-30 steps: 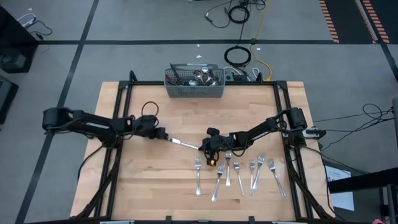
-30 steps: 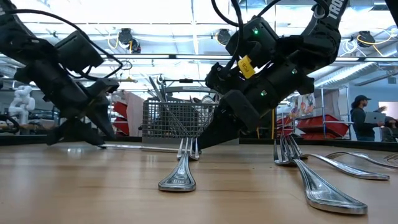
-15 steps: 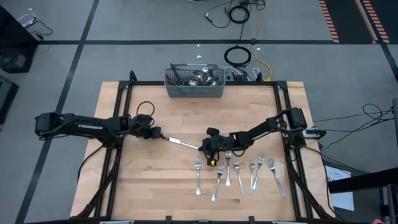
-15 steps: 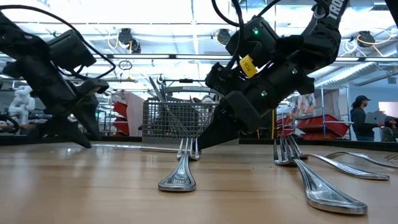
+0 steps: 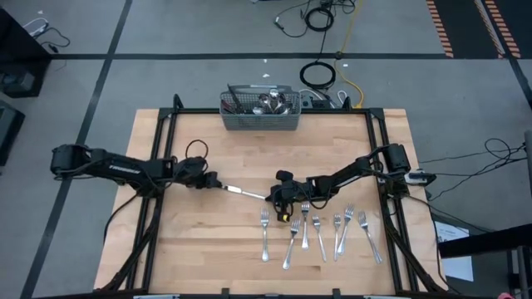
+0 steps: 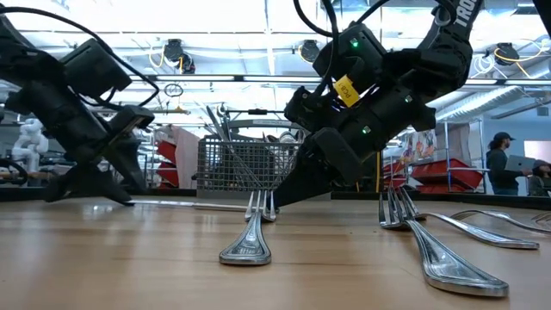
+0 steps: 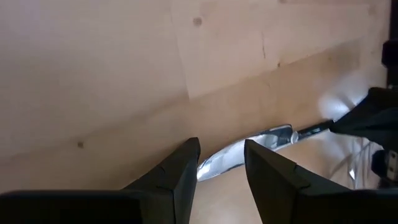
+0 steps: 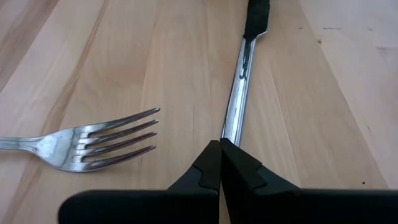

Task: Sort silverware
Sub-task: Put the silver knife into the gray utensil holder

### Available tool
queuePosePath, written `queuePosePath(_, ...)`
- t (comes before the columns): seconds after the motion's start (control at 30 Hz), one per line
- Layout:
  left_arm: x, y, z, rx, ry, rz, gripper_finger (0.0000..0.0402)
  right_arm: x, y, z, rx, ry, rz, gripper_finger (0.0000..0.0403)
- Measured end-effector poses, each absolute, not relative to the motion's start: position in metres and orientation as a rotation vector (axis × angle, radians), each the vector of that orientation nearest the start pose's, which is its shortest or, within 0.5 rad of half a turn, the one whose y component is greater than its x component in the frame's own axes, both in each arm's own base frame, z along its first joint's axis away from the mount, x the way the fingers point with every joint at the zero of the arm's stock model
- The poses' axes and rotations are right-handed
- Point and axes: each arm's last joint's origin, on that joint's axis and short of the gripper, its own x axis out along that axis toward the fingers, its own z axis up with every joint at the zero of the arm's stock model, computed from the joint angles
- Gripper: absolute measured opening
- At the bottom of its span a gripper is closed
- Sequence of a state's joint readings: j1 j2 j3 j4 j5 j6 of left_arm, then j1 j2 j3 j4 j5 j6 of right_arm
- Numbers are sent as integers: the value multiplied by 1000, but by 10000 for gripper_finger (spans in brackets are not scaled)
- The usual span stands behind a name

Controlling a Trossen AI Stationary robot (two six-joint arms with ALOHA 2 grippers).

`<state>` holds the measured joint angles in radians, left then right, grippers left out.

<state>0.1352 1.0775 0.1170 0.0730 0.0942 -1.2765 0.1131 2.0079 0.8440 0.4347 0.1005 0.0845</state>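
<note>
Grey floor [image 5: 166, 83] taped with dark lines; coiled black cable [image 5: 317, 75] at 12 o'clock beyond wooden table [image 5: 208, 249]. Bright ceiling lights [image 6: 215, 17]; person [image 6: 502, 159] at 3 o'clock.

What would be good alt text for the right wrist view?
The right gripper, shut, pinches one end of a slim silver utensil lying on the wooden table; the left gripper is at its far end. A fork lies beside it.

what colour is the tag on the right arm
Yellow; the tag shows best in the low view, on the right arm's wrist.
</note>
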Motion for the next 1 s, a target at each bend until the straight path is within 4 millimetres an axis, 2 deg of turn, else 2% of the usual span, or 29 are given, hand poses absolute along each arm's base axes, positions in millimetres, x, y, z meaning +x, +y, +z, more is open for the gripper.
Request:
queuePosePath(0.63,140,10,94,-1307,850,469,146,354,37,77,-27,727,-6,0)
queuePosePath(1.0,141,8,95,-1235,880,359,143,354,36,77,-42,728,-1,0)
